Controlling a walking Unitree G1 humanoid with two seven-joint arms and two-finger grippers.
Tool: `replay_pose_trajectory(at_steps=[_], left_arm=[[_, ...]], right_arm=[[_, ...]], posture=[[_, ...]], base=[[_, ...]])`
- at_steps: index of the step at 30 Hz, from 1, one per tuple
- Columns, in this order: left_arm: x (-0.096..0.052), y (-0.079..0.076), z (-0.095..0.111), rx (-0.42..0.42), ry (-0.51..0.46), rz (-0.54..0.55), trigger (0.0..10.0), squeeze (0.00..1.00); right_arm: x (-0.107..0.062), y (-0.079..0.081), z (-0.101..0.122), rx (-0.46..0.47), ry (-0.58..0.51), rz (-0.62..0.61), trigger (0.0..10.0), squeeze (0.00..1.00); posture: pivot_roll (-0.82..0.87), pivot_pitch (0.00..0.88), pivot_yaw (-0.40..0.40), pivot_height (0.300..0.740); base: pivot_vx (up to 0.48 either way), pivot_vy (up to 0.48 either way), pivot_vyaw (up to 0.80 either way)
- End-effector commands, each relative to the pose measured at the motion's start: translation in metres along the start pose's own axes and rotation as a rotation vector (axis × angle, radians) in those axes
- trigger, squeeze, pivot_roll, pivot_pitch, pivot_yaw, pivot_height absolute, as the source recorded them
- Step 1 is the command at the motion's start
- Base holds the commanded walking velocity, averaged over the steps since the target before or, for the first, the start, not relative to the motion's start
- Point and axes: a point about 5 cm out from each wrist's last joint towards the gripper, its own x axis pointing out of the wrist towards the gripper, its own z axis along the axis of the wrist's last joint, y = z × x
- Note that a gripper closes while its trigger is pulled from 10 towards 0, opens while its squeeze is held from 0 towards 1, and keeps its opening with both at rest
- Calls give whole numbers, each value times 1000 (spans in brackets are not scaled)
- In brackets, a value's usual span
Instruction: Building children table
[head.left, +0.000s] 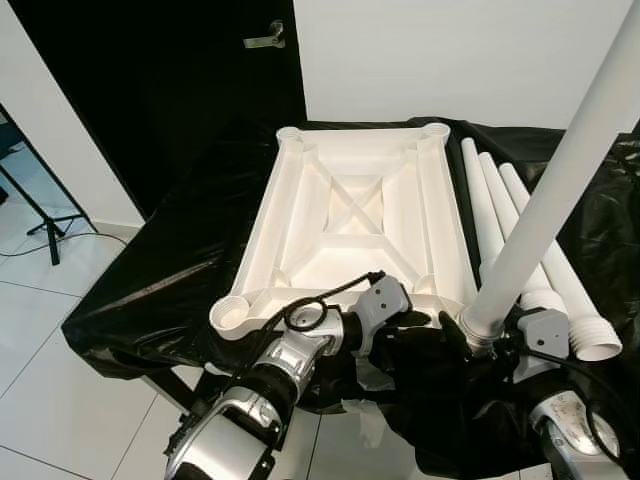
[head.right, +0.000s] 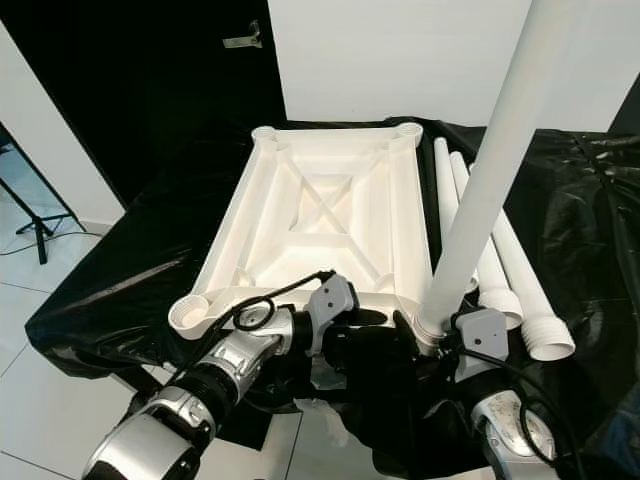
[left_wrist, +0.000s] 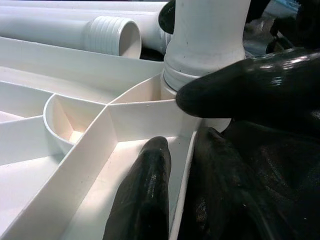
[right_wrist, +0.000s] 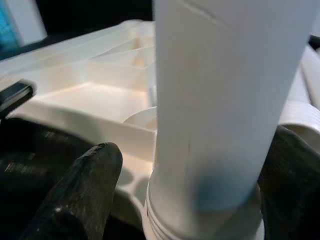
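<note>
A white table top (head.left: 300, 200) lies upside down on a black sheet (head.left: 170, 270), ribs and corner sockets facing up. One white leg (head.left: 560, 180) stands upright in the near right corner socket (left_wrist: 165, 90). My right gripper (head.left: 483, 340) is open around the leg's base; in the right wrist view one finger (right_wrist: 85, 185) keeps a small gap from the leg (right_wrist: 215, 100). My left gripper (head.left: 425, 325) is shut on the table top's near rim just left of that socket, one finger (left_wrist: 145, 190) inside the rim and the other outside.
Three spare white legs (head.left: 500, 210) lie side by side on the sheet right of the table top, threaded ends toward me. A black door (head.left: 180, 80) and white wall stand behind. A tripod foot (head.left: 45, 225) rests on the tiled floor (head.left: 60, 400) at left.
</note>
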Motion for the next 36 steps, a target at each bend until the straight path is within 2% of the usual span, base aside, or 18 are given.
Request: replay_pose_trajectory(at_steps=[1, 3, 4, 5, 8, 9, 16, 18, 22, 23, 25, 26, 27, 31, 32, 34, 35, 36], left_arm=[[-2, -23, -34, -115, 127, -170, 10000, 0], [-2, -23, -34, -113, 126, -169, 10000, 0], [-1, -23, -33, -113, 125, -168, 10000, 0], [-1, -22, -33, -114, 125, -168, 10000, 0], [-1, -22, -33, -115, 124, -166, 10000, 0], [-1, -23, -34, -116, 124, -166, 10000, 0], [-1, -23, -34, -119, 122, -162, 10000, 0], [-1, -23, -34, -119, 121, -159, 10000, 0], [-1, -22, -34, -117, 122, -155, 10000, 0], [-1, -22, -34, -117, 122, -155, 10000, 0], [-1, -21, -34, -118, 120, -153, 10000, 0], [-1, -21, -34, -118, 120, -153, 10000, 0], [-1, -22, -34, -119, 120, -155, 10000, 0], [-1, -23, -34, -119, 121, -158, 10000, 0], [-1, -23, -34, -119, 121, -158, 10000, 0], [-1, -22, -34, -119, 121, -158, 10000, 0], [-1, -22, -34, -118, 122, -158, 10000, 0], [-1, -22, -34, -118, 122, -158, 10000, 0]], right_arm=[[2, 3, -2, 10, 9, 89, 10000, 0], [3, 0, -2, 5, 17, 130, 10000, 0], [3, -4, -2, 2, 28, 161, 7961, 0], [3, -7, -2, 2, 33, 179, 1569, 0], [3, -8, -2, 4, 35, 192, 1569, 0], [2, -7, -3, 24, 43, 203, 0, 0], [1, 2, -5, 85, 48, 206, 0, 0], [2, 5, -5, 111, 29, 157, 0, 0], [-3, 13, -12, 150, 21, -106, 0, 0], [-3, 13, -12, 150, 21, -106, 0, 0], [-3, 10, -12, 141, 20, -206, 0, 0], [-3, 10, -12, 141, 20, -206, 0, 0], [0, 7, -14, 147, 28, -260, 0, 0], [3, 7, -16, 150, 36, -258, 0, 0], [3, 6, -17, 147, 43, -247, 4353, 0], [4, 6, -17, 144, 48, -240, 4353, 0], [5, 6, -18, 136, 56, -218, 10000, 0], [5, 6, -18, 136, 56, -218, 10000, 0]], posture=[[66, 0, 51, 740], [65, 0, 52, 740], [65, 0, 51, 740], [65, 0, 51, 740], [65, 0, 51, 740], [65, 0, 50, 740], [71, 0, 45, 740], [73, 0, 43, 740], [74, 0, 38, 740], [74, 0, 38, 740], [76, 0, 37, 740], [76, 0, 37, 740], [72, 0, 41, 740], [70, 0, 42, 740], [69, 0, 42, 740], [69, 0, 42, 740], [66, 0, 43, 740], [66, 0, 43, 740]], base=[[0, 0, 0], [0, 0, 0], [0, 0, 0], [0, 0, 0], [0, 0, 0], [0, 0, 0], [0, 0, 0], [0, 0, 0], [0, 0, 0], [0, 0, 0], [0, 0, 0], [0, 0, 0], [0, 0, 0], [0, 0, 0], [0, 0, 0], [0, 0, 0], [0, 0, 0], [0, 0, 0]])
